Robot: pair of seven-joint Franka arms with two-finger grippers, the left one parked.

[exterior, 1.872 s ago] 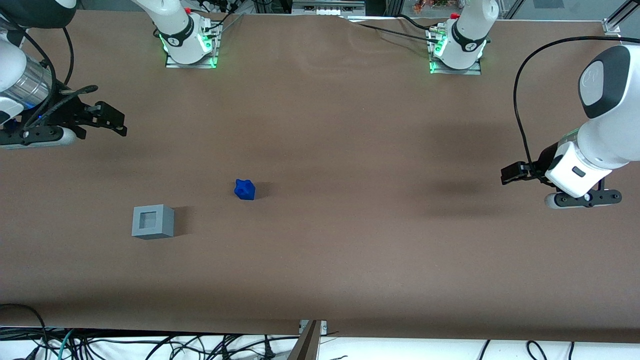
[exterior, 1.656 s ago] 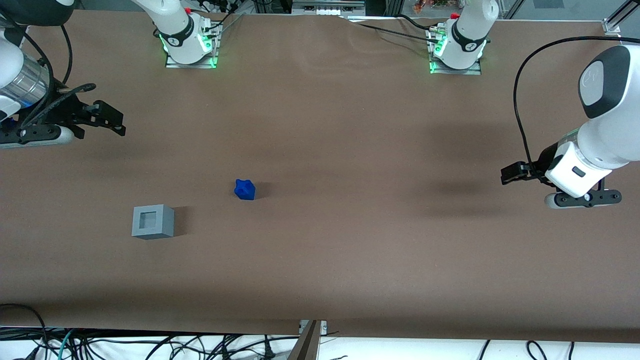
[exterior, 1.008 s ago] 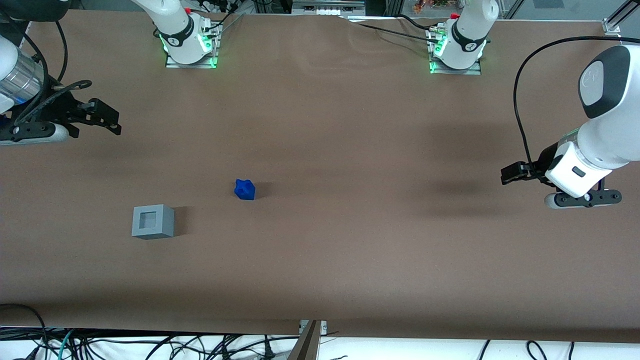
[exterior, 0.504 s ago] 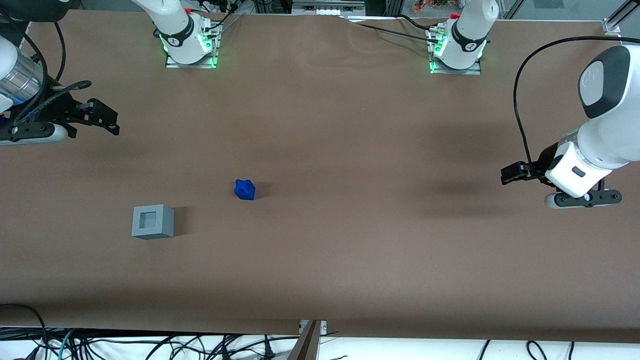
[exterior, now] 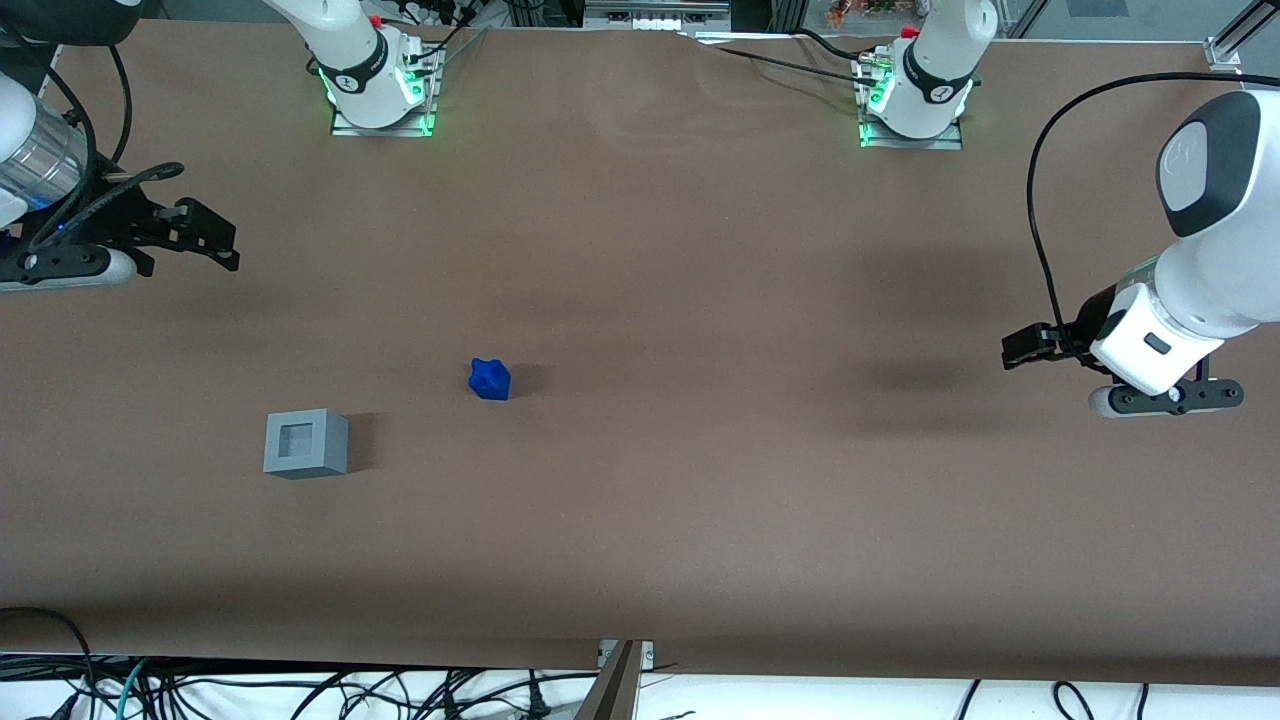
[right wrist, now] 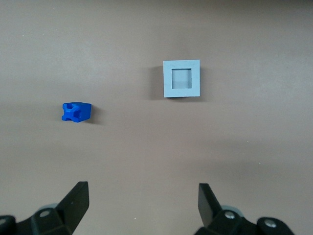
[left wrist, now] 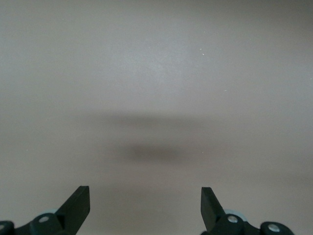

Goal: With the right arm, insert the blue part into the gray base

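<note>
Item count on the worktop (exterior: 700,500)

One blue part (exterior: 490,380); one gray base (exterior: 306,444) near it; one right-arm hand (exterior: 222,243), fingers apart, well clear of the base.

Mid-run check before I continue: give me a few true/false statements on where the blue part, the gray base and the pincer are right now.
1. The blue part sits inside the gray base. False: it lies on the table, apart from it.
2. The base's recess is empty. True.
3. The pincer is shut on the blue part. False: it is open, holding nothing, at the working arm's end of the table.
4. The base lies nearer the front camera than the blue part. True.
</note>
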